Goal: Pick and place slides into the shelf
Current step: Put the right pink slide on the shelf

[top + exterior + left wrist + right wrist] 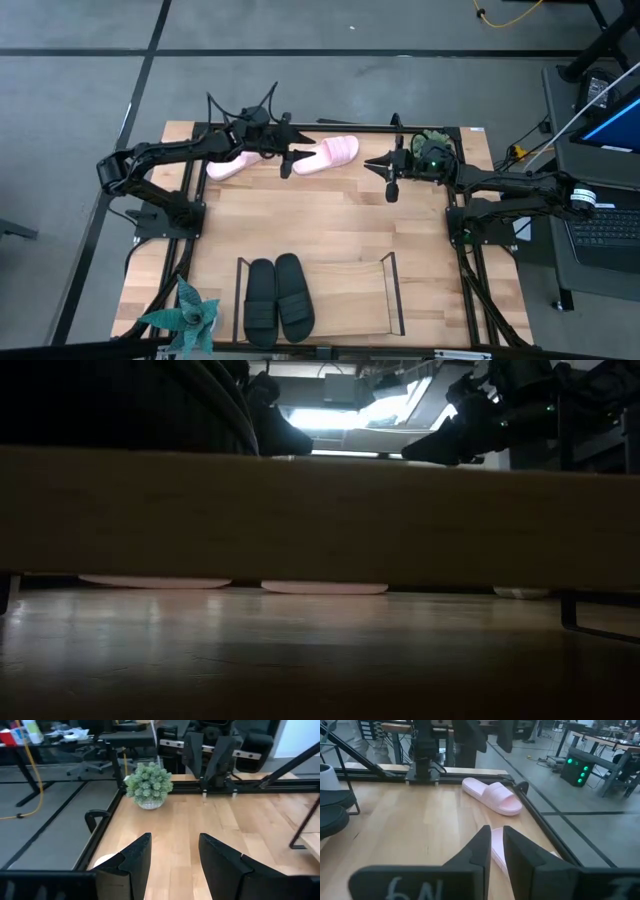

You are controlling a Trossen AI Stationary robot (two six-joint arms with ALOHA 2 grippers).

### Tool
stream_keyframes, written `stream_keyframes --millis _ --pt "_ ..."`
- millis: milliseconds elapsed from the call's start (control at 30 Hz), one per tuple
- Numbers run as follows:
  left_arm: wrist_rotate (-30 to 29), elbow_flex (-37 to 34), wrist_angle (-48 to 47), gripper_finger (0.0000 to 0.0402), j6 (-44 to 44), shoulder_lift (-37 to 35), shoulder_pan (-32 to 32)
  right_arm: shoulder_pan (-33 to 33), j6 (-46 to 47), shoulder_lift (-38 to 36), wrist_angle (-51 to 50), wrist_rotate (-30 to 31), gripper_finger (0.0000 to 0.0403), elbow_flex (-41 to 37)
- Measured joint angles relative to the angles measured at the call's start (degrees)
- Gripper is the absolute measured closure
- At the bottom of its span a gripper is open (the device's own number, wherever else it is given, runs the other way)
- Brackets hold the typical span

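Currently the left gripper (pixel 287 160) is hanging over the table's far side, fingers (pixel 134 862) partly open with only bare wood between them, gripping nothing. One pink slide (pixel 328 154) is lying just beside its tips on the side toward the right arm; the other pink slide (pixel 228 166) is sitting back under the left arm's wrist, partly hidden by it.

Right gripper (pixel 390 184) is hovering well off to the other side of the first pink slide, fingers (pixel 475 851) drawn nearly together, narrow slot between them. Nothing looks clamped, though a pale pink edge is showing through that slot in the right wrist view and I can't tell if it's touching.

Both black slides (pixel 277 297) are sitting side by side in the shelf (pixel 392 292), at the near edge of the table (pixel 330 220), well apart from both grippers. They're filling the shelf's half on the left arm's side.
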Motion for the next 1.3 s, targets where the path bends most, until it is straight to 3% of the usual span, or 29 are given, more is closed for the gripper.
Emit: stream_keyframes --millis 367,600,900,1300 --pt "0.72 0.00 -0.65 0.0245 -1.48 -0.80 5.27 -0.04 -0.07 0.00 -0.20 0.07 0.0350 0.00" --pt "-0.09 0.07 -5.06 0.0245 -1.19 -9.24 9.51 -0.04 -0.26 0.00 -1.08 0.07 0.0350 0.00" --pt "-15.80 0.09 -30.89 0.0245 4.65 -19.74 11.97 -0.04 -1.48 0.00 -1.08 0.07 0.0350 0.00" --pt "-32.96 0.07 -51.33 0.0245 5.16 -22.16 11.96 -0.04 -1.51 0.00 -1.05 0.07 0.0350 0.00"
